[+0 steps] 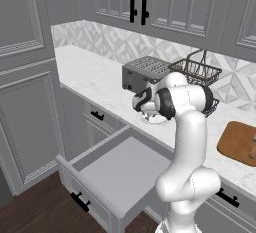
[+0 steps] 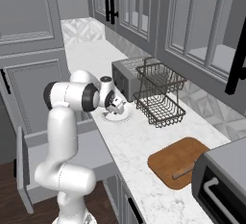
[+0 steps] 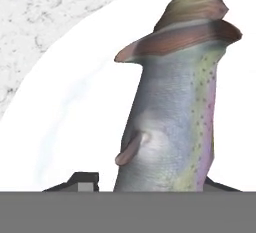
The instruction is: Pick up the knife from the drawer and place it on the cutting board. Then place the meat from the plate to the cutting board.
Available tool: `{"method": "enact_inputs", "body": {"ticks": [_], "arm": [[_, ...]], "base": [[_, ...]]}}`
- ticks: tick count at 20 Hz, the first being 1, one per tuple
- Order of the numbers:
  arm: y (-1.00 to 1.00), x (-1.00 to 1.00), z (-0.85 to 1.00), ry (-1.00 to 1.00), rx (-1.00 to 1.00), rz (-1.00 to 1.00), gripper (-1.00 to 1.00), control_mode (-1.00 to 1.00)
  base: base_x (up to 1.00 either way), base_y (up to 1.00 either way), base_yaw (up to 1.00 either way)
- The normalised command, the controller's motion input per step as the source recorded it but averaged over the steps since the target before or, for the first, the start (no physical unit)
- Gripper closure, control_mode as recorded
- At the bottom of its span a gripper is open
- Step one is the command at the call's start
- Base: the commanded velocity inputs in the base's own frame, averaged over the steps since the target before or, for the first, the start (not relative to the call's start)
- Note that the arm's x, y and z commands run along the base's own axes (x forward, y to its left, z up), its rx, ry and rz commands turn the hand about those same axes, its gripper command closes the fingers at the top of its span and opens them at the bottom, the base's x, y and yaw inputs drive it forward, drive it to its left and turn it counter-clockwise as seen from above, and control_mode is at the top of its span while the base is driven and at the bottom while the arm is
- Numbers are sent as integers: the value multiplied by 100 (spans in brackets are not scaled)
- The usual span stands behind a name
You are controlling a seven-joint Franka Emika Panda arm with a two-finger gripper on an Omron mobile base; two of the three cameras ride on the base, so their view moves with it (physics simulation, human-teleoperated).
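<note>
The meat, a grey-silver fish with a speckled flank, lies on the white plate. My gripper reaches down over it with a fingertip on each side. The left fingertip stands a small gap off the meat, so the jaws are open. From the base cameras, the gripper hangs low over the plate on the counter. The knife rests on the reddish cutting board. The drawer is pulled open, and its grey inside is bare.
A grey toaster and a wire basket rack stand behind the plate. A toaster oven sits right of the cutting board. The open drawer juts out below the counter edge beside the arm.
</note>
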Motion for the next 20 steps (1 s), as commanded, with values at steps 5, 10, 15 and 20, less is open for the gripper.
{"method": "enact_inputs", "body": {"ticks": [5,10,15,20], "arm": [[0,-32,-21,0,0,0,100,-100],[0,-68,26,-3,0,0,100,-100],[-1,-98,58,-7,0,0,100,-100],[-18,-89,38,-1,0,0,100,-100]], "base": [[0,0,0],[0,0,0],[0,0,0],[0,0,0]]}}
